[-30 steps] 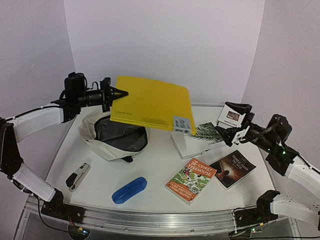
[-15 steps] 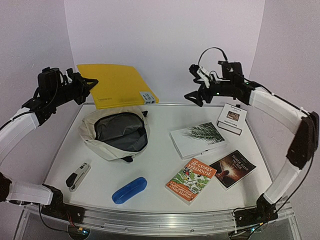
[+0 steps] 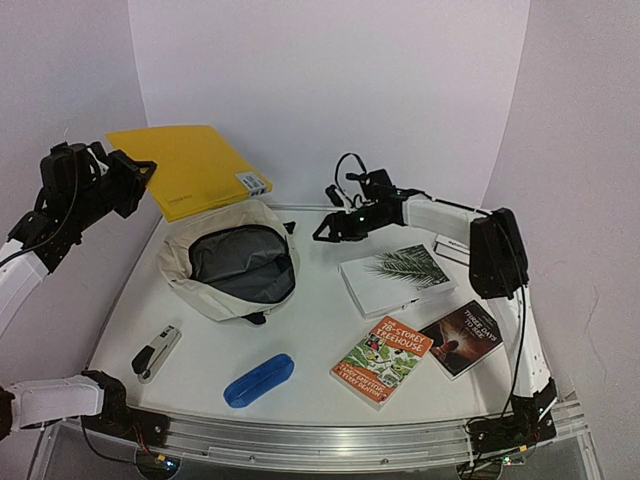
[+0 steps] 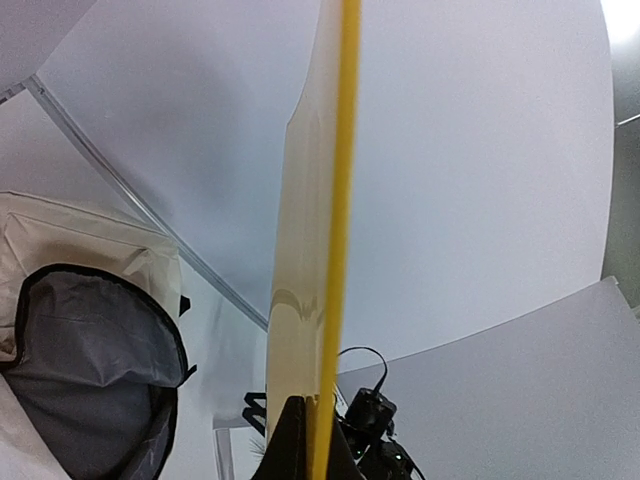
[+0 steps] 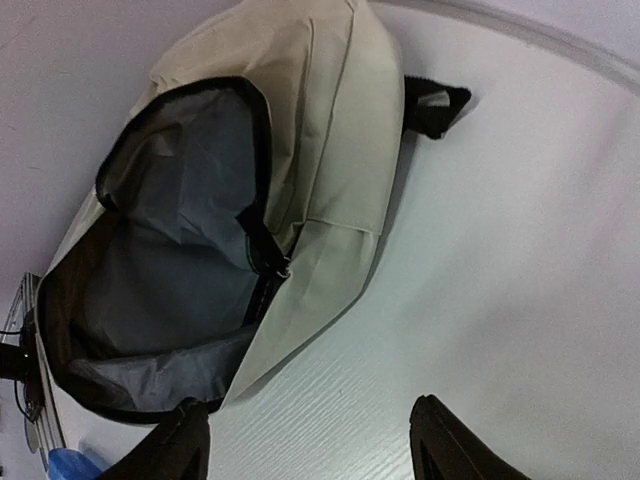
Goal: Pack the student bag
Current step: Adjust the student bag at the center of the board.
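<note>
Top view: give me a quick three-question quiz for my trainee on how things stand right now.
1. True or false: the bag is zipped shut.
2. The right pincer is: A) open and empty, B) shut on a book, C) shut on a stapler.
3. What does the left pincer hold?

Key: 1 false, its mouth gapes and shows dark lining. 2 A. 3 the folder, held up off the table.
</note>
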Controlling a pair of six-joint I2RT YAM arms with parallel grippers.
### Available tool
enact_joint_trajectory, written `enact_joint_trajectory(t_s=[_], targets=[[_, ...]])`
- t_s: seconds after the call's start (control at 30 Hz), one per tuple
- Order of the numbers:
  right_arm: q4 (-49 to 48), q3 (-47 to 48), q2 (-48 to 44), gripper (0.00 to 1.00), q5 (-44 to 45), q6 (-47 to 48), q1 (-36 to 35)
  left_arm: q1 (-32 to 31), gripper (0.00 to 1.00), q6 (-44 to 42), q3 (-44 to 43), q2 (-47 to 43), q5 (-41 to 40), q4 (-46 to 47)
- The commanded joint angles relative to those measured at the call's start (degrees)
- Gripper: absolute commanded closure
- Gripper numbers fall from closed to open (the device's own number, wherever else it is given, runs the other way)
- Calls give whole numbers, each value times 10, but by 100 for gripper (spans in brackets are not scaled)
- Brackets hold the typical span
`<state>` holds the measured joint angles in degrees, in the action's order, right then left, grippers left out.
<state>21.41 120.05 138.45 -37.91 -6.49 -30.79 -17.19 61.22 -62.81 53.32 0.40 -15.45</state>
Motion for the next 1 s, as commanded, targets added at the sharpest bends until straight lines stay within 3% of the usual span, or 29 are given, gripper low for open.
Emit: enact_joint_trajectory(t_s=[0.0,0.23,0.63,0.77,0.97], targets=[[-31,109,64,38,12,-90,-12,0,100,-13,-17,-19,-29,-7],[-84,175,149,47,34,-114,-29,0,100,-5,-20,-36,-39,-38],[-124,215,216,50,47,-143,-57,-1,100,-8,-31,-51,-45,-74],[-126,169,199,61,25,-165,-59,0,100,-5,-19,-59,-47,-73],[-131,66,134,100,-2,-196,-60,0,100,-9,-16,-63,-46,-73]])
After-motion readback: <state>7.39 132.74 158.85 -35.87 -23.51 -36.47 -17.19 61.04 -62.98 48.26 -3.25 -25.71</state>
